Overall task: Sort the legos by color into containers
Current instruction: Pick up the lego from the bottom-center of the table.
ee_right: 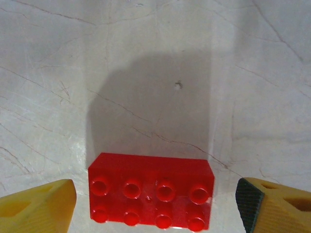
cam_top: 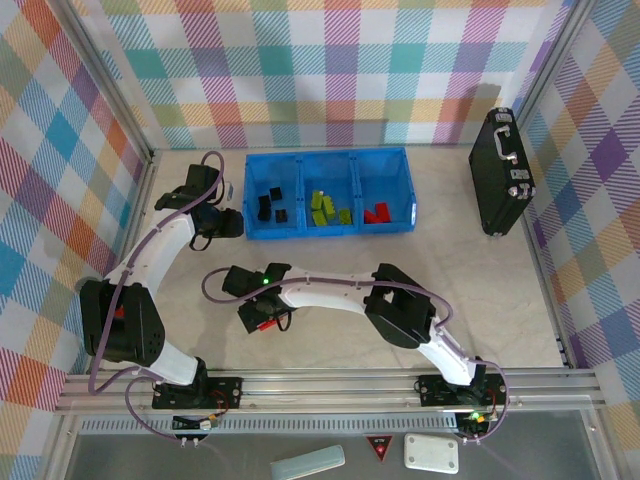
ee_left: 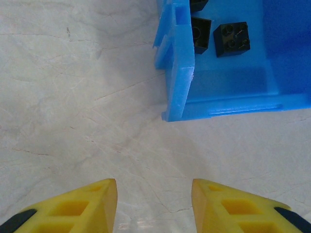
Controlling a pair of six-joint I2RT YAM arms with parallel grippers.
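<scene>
One red brick [ee_right: 151, 191] lies studs up on the pale table, between the fingers of my right gripper [ee_right: 155, 194], which is open with a gap on each side of the brick. From above, that brick [cam_top: 266, 325] sits under the right gripper [cam_top: 262, 320], left of the table's middle. The blue tray [cam_top: 326, 153] stands at the back; its compartments hold black bricks [cam_top: 266, 205] on the left, lime-green bricks [cam_top: 325, 207] in the middle and red bricks [cam_top: 377, 212] on the right. My left gripper [ee_left: 154, 194] is open over bare table beside the tray's corner [ee_left: 176, 73], with black bricks [ee_left: 232, 39] visible inside.
A black briefcase [cam_top: 502, 172] stands at the back right against the checkered wall. The left arm [cam_top: 165, 240] reaches up along the left side, and the right arm [cam_top: 340, 290] stretches across the table's middle.
</scene>
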